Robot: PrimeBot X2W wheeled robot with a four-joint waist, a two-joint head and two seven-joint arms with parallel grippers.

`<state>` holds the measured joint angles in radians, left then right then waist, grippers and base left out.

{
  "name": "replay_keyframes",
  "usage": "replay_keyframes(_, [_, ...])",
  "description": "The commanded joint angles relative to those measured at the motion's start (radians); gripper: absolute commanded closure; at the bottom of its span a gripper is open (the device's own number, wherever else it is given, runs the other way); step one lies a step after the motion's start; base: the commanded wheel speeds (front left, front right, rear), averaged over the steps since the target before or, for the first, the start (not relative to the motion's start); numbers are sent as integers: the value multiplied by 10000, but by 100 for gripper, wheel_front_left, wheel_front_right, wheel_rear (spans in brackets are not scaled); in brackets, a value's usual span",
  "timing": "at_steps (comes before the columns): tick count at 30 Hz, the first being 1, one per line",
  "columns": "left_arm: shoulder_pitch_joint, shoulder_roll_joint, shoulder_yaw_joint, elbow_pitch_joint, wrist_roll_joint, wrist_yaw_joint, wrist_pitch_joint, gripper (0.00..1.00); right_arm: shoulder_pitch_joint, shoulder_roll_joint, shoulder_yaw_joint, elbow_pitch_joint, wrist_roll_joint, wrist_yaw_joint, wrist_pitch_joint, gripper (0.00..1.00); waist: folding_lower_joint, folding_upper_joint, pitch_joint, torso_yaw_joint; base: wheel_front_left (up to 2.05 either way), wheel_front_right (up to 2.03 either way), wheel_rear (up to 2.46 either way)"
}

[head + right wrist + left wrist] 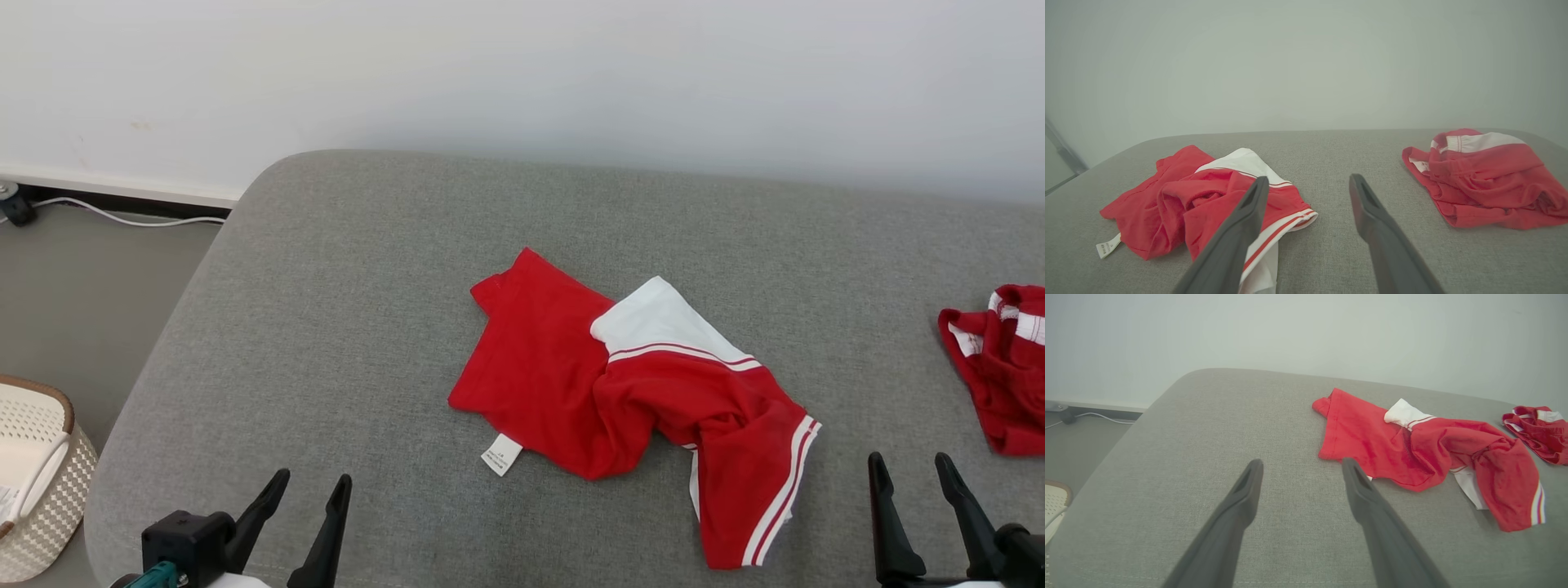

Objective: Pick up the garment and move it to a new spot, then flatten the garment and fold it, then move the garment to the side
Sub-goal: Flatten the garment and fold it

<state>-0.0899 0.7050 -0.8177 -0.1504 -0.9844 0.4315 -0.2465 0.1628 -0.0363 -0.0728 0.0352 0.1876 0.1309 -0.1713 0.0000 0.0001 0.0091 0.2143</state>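
Grey upholstered seat (343, 327): the left half is bare from near edge to far edge, so passage there is open. The centre is taken by a crumpled red-and-white garment (571, 367), lying low. A bare strip separates it from a second red garment (1000, 376) at the right edge. A wall (522, 73) rises behind the far edge. A woven basket (37, 482) stands off the near left corner, below seat level.

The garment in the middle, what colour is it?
The garment is red with a white panel and white stripes; clearest in the head view.

Crumpled red-and-white garment (629, 392) lies mid-cushion.
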Motion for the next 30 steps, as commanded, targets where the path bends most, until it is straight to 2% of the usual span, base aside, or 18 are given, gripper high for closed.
replay_keyframes(1, [-419,270,359,-180,58,-19,-36,0,-132,-139,265,-330,28,-2,51,0,0,-1,-23,12,0,0,0])
replay_keyframes(6, [-554,277,200,-119,180,-115,92,0,-234,-139,294,-309,26,-2,115,0,0,-1,-43,15,0,0,0])
replay_keyframes(10, [-1000,139,-33,131,307,-525,325,0,-668,-139,433,-271,-183,-2,242,0,0,-1,166,-24,0,0,0])
replay_keyframes(16, [-2192,-363,-353,1249,490,-1617,629,0,-1975,-239,967,20,-525,-2,599,0,0,-1,826,-179,0,0,0])
replay_keyframes(23, [-3763,-1080,-763,3328,755,-3245,814,0,-3855,-921,1883,679,-342,-2,939,0,0,-1,1925,-465,0,0,0])
replay_keyframes(30, [-4922,-1677,-1208,5213,1220,-4403,760,0,-5687,-1495,2953,1714,97,-2,1184,0,0,-1,2869,-678,0,0,0])
